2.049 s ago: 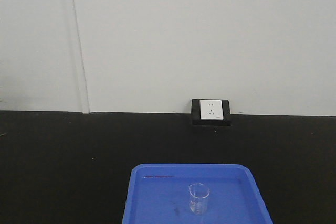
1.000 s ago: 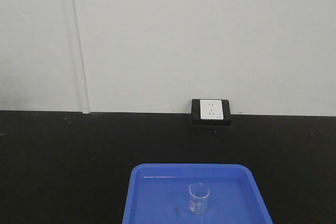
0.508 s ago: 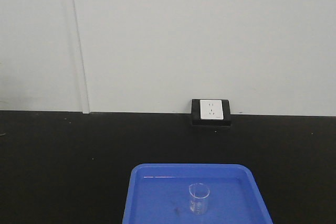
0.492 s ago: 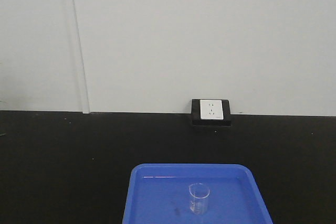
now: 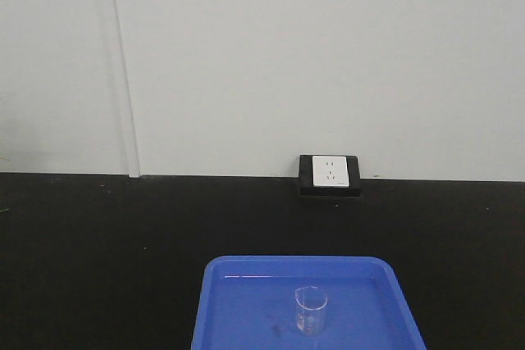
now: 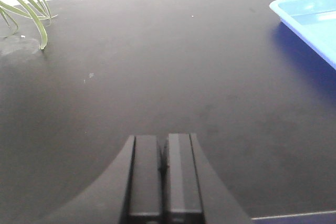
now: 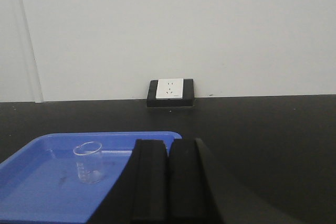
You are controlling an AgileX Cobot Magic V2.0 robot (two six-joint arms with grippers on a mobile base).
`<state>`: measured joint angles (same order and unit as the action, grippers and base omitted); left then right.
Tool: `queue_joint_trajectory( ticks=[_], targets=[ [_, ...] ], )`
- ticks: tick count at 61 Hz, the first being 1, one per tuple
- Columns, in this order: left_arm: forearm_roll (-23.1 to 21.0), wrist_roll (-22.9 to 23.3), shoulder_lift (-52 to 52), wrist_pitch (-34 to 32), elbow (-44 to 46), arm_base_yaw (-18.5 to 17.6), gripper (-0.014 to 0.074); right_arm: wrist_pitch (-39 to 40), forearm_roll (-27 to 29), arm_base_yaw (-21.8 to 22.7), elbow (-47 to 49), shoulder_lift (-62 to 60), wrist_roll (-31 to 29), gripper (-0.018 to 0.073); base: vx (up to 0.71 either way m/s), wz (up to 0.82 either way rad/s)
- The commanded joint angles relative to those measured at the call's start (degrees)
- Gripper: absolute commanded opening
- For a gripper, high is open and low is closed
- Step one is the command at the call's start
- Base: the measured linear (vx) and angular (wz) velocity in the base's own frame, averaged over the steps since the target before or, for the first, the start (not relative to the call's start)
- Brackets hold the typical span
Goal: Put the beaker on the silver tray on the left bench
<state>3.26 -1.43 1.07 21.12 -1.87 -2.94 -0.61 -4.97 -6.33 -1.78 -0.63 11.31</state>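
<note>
A small clear glass beaker (image 5: pixel 311 309) stands upright in a blue plastic tray (image 5: pixel 238 309) on a black counter; the right wrist view shows the beaker (image 7: pixel 89 162) to the left of my right gripper (image 7: pixel 168 145). That gripper is shut with nothing between its fingers, a short way right of the beaker and apart from it. My left gripper (image 6: pixel 163 141) is shut and empty over bare black counter, with the blue tray's corner (image 6: pixel 310 17) at far right. The silver tray and the left bench are out of view.
A white wall socket in a black frame (image 5: pixel 330 174) sits against the wall behind the tray. Green plant leaves (image 6: pixel 23 3) hang at the far left of the left wrist view. A white front edge of the counter (image 6: pixel 294 215) shows at the lower right there.
</note>
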Motion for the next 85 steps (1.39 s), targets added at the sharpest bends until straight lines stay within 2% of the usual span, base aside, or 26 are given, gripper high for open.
queue_joint_trajectory(
  ticks=[1,28,38,50,64,74,85],
  targets=[
    [-0.15,0.1,0.41,-4.62,-1.14,-0.41,0.0001,4.31,0.03,0.01,-0.27,-0.61,-0.47,-0.0011,0.0,0.0],
    [-0.15,0.1,0.41,-4.62,-1.14,-0.41,0.0001,4.92,0.11,0.01,0.05,-0.61,-0.47,-0.0011,0.0,0.0],
    [-0.15,0.1,0.41,-4.62,-1.14,-0.41,0.0001,4.99,1.09,0.01,4.46,0.59,-0.47,-0.0011,0.0,0.0],
    [-0.15,0.1,0.41,-4.62,-1.14,-0.41,0.0001,6.21,-0.61,0.01,15.47,16.04,-1.17,-0.0011,0.0,0.0],
    [-0.15,0.1,0.41,-4.62,-1.14,-0.41,0.0001,17.48,-1.4,0.01,29.43,40.1,-1.12,-0.0011,0.0,0.0],
    [2.82,0.06,0.41,-3.37,-1.14,-0.41,0.0001,21.2,-1.34,0.01,33.35,50.49,-0.68,-0.0011,0.0,0.0],
    [2.87,0.11,0.41,-3.37,-1.14,-0.41,0.0001,24.4,-1.39,0.01,33.28,57.53,-0.68,-0.001,0.0,0.0]
  ],
)
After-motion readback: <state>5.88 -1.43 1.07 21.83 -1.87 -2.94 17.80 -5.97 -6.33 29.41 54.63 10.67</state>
